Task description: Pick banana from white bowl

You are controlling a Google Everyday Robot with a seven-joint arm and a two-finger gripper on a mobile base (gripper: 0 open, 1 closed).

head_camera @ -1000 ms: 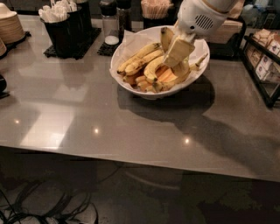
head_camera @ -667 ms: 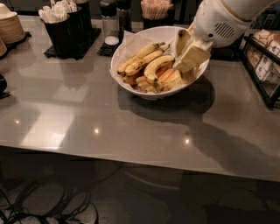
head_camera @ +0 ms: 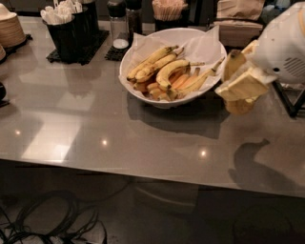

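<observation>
in the white bowl, banana lies near the hand

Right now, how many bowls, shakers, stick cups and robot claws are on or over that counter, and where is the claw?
White bowl: 1
Shakers: 2
Cups of sticks: 2
Gripper: 1, hanging over the table just right of the bowl
Total: 6

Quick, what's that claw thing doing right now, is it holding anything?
Gripper: fingers closed, holding a banana, just right of the white bowl; the other bananas lie in the bowl.
</observation>
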